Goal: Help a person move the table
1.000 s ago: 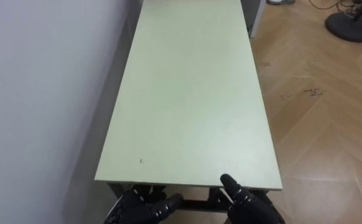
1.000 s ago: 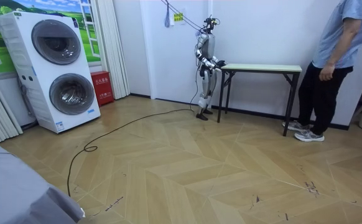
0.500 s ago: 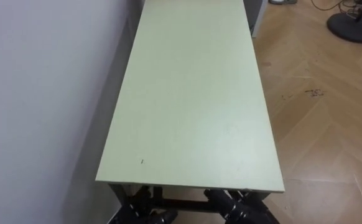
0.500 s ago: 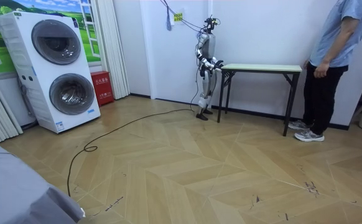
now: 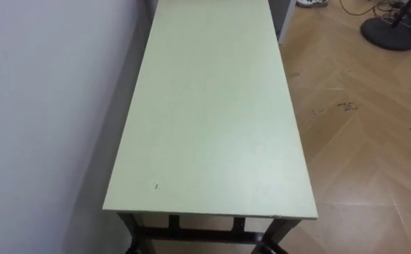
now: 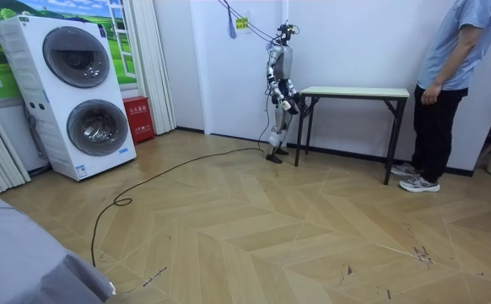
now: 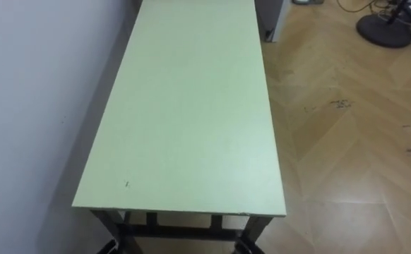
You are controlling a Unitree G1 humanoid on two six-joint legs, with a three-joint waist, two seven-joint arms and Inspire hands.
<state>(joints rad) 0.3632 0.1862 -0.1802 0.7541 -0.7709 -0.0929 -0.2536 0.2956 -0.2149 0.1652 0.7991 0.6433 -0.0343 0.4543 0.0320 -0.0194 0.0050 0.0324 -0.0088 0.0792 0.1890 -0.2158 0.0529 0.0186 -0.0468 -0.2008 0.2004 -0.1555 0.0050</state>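
Table (image 5: 212, 120) stands grounded beside the wall (image 5: 43, 106), not yet lifted. Your hands (image 6: 292, 105) reach at its near end (grip impossible to tell); the person (image 6: 448, 67) at its far end should take hold before you lift.

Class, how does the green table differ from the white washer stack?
The table is low, long and pale green on dark legs; the washer stack is tall, boxy and white. The table is open underneath; the washer stack is closed, with two round doors. Both stand on the wooden floor.
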